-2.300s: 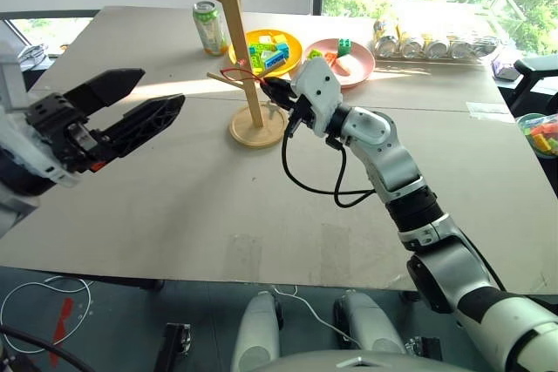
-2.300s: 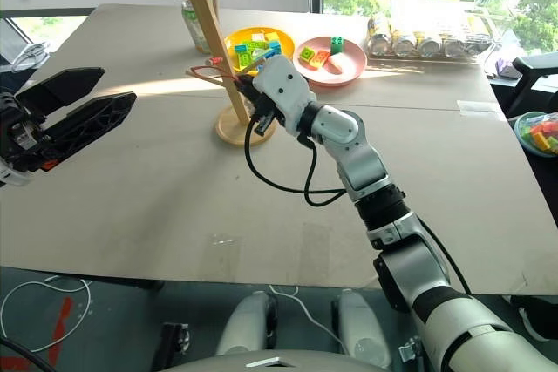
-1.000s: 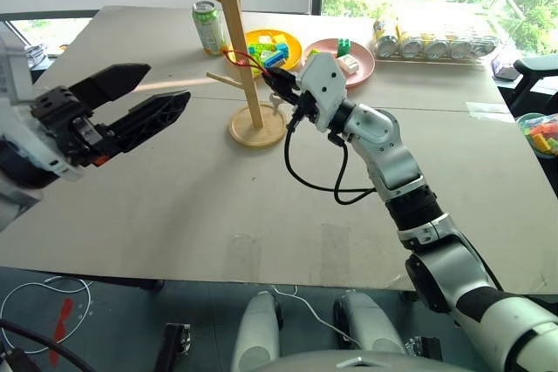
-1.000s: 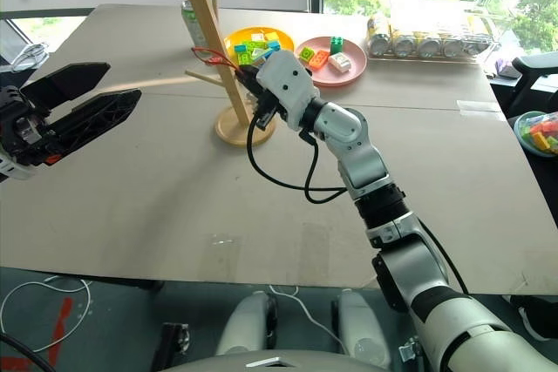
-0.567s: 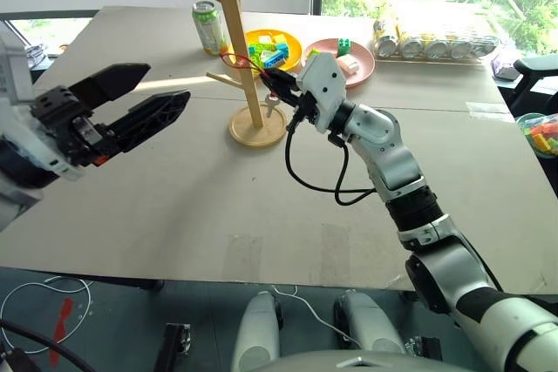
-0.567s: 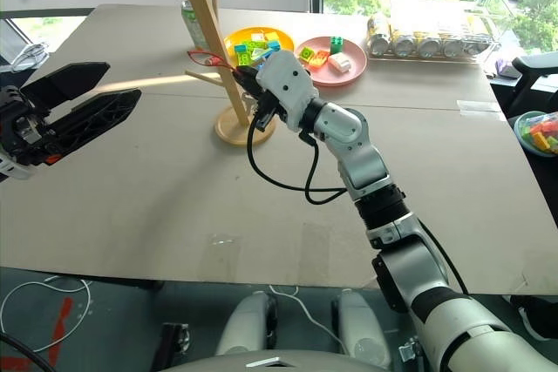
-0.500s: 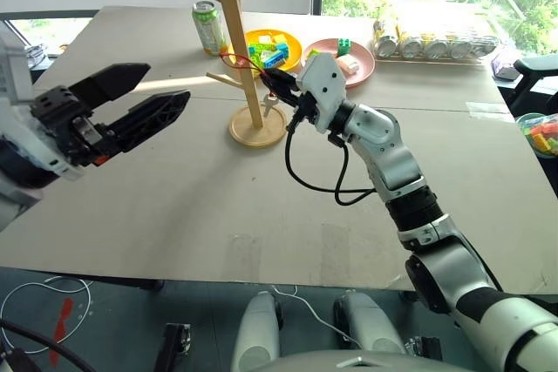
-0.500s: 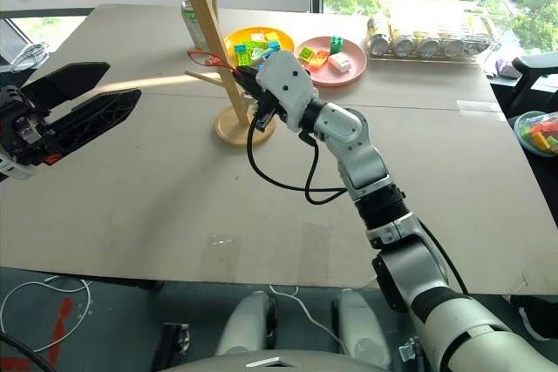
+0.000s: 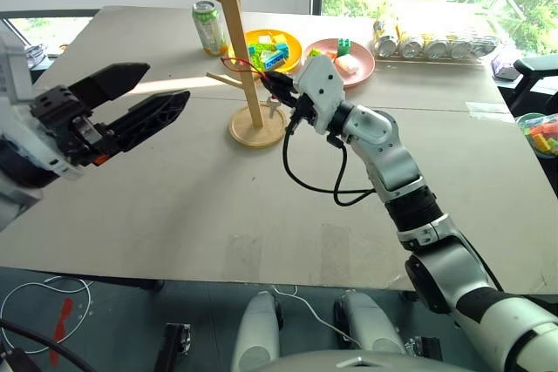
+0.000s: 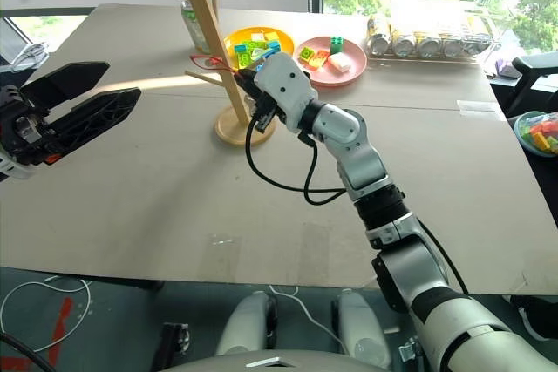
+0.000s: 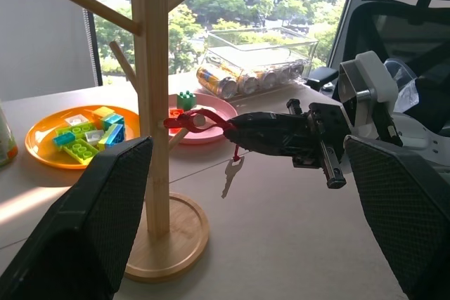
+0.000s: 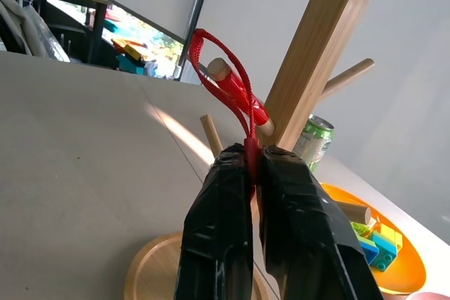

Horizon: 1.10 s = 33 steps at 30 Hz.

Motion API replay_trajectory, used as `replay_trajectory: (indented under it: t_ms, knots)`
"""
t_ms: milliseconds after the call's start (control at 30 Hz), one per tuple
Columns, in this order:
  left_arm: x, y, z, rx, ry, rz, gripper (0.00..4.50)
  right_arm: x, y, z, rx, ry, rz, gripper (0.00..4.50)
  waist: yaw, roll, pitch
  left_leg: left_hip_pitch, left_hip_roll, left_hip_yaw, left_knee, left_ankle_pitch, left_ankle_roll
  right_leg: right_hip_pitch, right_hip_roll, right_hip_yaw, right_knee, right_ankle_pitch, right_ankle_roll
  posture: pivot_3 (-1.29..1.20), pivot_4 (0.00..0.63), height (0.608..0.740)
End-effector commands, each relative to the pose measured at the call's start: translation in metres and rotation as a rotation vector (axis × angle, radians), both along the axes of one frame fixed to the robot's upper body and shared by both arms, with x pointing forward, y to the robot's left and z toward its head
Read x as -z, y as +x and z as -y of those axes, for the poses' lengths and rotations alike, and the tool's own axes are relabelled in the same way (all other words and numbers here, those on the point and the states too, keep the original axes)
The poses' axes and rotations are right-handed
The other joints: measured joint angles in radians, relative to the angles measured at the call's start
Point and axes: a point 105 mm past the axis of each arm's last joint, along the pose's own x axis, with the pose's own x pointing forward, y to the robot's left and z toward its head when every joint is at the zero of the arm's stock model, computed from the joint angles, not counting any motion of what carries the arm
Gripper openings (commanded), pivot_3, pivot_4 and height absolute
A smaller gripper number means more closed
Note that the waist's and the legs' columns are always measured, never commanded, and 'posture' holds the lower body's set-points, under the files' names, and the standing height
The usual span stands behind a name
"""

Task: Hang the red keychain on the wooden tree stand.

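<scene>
The left tool (image 9: 144,98) is being held spread above the brown desk (image 9: 174,206). Farther off, the thin red cord keychain (image 12: 232,86) is being pinched by the right tool (image 12: 254,166), looped over a peg of the light wooden tree stand (image 9: 234,32).

The wooden tree stand (image 9: 240,50) is seen upright on the surface (image 9: 174,198), with a green can (image 9: 209,27) behind it. The red keychain (image 9: 245,67) is pinched in the closed right pincer (image 9: 272,83), just beside the post. The left pincer (image 9: 148,98) is held with fingers parted, well apart from the stand. A yellow plate (image 9: 292,43) and a pink plate (image 9: 362,67) lie behind.
</scene>
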Motion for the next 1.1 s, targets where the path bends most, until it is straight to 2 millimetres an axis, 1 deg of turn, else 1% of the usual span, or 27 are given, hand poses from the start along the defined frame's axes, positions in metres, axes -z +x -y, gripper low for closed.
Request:
replay_trajectory:
  t_ms: [33, 200, 400, 467, 500, 533, 633, 667, 733, 767, 833, 967, 1033, 1100]
  knots:
    - [-0.009, -0.003, 0.003, 0.010, 0.009, 0.047, 4.50, -0.016, -0.002, -0.002, 0.001, 0.030, 0.034, 0.05, 0.000, 0.000, 0.000, 0.000, 0.000, 0.000, 0.000, 0.000, 0.000, 0.000, 0.000, 0.000, 0.000, 0.000, 0.000, 0.00, 0.150, 0.733]
    - [-0.009, -0.003, 0.003, 0.013, 0.009, 0.048, 4.50, -0.016, 0.003, -0.001, 0.029, 0.028, 0.018, 0.05, 0.000, 0.000, 0.000, 0.000, 0.000, 0.000, 0.000, 0.000, 0.000, 0.000, 0.000, 0.000, 0.000, 0.000, 0.000, 0.00, 0.150, 0.733]
    - [-0.009, -0.001, 0.004, 0.019, 0.010, 0.050, 4.50, -0.009, 0.008, -0.002, 0.058, -0.019, 0.015, 0.05, 0.000, 0.000, 0.000, 0.000, 0.000, 0.000, 0.000, 0.000, 0.000, 0.000, 0.000, 0.000, 0.000, 0.000, 0.000, 0.00, 0.150, 0.733]
    - [-0.010, 0.000, 0.004, 0.021, 0.011, 0.051, 4.50, -0.007, 0.009, -0.001, 0.065, -0.031, 0.014, 0.83, 0.000, 0.000, 0.000, 0.000, 0.000, 0.000, 0.000, 0.000, 0.000, 0.000, 0.000, 0.000, 0.000, 0.000, 0.000, 0.00, 0.150, 0.733]
    - [-0.010, 0.000, 0.004, 0.021, 0.011, 0.052, 4.50, -0.007, 0.010, -0.001, 0.067, -0.035, 0.013, 1.13, 0.000, 0.000, 0.000, 0.000, 0.000, 0.000, 0.000, 0.000, 0.000, 0.000, 0.000, 0.000, 0.000, 0.000, 0.000, 0.00, 0.150, 0.733]
    - [-0.010, 0.001, 0.004, 0.022, 0.011, 0.053, 4.50, -0.007, 0.010, 0.000, 0.065, -0.034, 0.011, 1.61, 0.000, 0.000, 0.000, 0.000, 0.000, 0.000, 0.000, 0.000, 0.000, 0.000, 0.000, 0.000, 0.000, 0.000, 0.000, 0.00, 0.150, 0.733]
    - [-0.011, 0.002, 0.004, 0.026, 0.015, 0.055, 4.50, -0.007, 0.006, 0.005, 0.044, -0.036, 0.005, 2.85, 0.000, 0.000, 0.000, 0.000, 0.000, 0.000, 0.000, 0.000, 0.000, 0.000, 0.000, 0.000, 0.000, 0.000, 0.000, 0.00, 0.150, 0.733]
    - [-0.011, 0.003, 0.004, 0.026, 0.016, 0.054, 4.50, -0.006, 0.005, 0.007, 0.037, -0.041, 0.003, 3.42, 0.000, 0.000, 0.000, 0.000, 0.000, 0.000, 0.000, 0.000, 0.000, 0.000, 0.000, 0.000, 0.000, 0.000, 0.000, 0.00, 0.150, 0.733]
    - [-0.008, 0.006, 0.002, 0.013, 0.035, 0.032, 4.50, -0.003, 0.002, 0.014, 0.021, -0.058, -0.008, 4.27, 0.001, 0.000, 0.000, 0.000, 0.000, 0.000, 0.000, 0.000, 0.000, 0.000, 0.000, 0.000, 0.000, 0.000, 0.000, 0.00, 0.150, 0.733]
    - [-0.006, 0.008, 0.001, 0.003, 0.046, 0.019, 4.50, -0.002, 0.001, 0.017, 0.015, -0.065, -0.014, 4.43, 0.001, 0.000, 0.000, 0.000, 0.000, 0.000, -0.001, 0.000, 0.000, 0.000, 0.000, 0.000, 0.000, 0.000, 0.000, 0.00, 0.150, 0.733]
    - [-0.002, 0.009, -0.001, -0.005, 0.081, 0.005, 4.50, 0.000, -0.001, 0.027, 0.000, -0.078, -0.042, 4.43, 0.001, 0.000, 0.001, 0.000, 0.000, 0.000, -0.001, 0.000, 0.000, 0.000, 0.000, 0.000, 0.000, 0.000, 0.000, 0.00, 0.150, 0.733]
    - [0.001, 0.011, -0.005, -0.004, 0.135, -0.019, 4.50, 0.003, -0.011, 0.051, -0.073, -0.109, -0.175, 4.43, 0.002, 0.001, 0.002, 0.000, 0.000, 0.000, -0.001, 0.000, 0.000, 0.000, 0.000, 0.000, -0.001, 0.000, 0.000, 0.00, 0.150, 0.733]
    - [0.005, 0.014, -0.009, 0.004, 0.175, -0.049, 4.50, -0.001, -0.018, 0.075, -0.097, -0.154, -0.213, 4.43, 0.004, 0.003, 0.004, 0.000, 0.000, 0.000, -0.001, 0.000, 0.000, 0.000, 0.000, 0.000, 0.000, 0.000, 0.000, 0.00, 0.150, 0.733]
    - [0.007, 0.017, -0.013, 0.010, 0.191, -0.067, 4.50, -0.005, -0.025, 0.091, -0.107, -0.181, -0.243, 4.43, 0.004, 0.003, 0.005, 0.000, 0.000, 0.001, -0.001, 0.000, 0.000, 0.000, 0.000, 0.000, -0.001, 0.000, 0.000, 0.00, 0.150, 0.733]
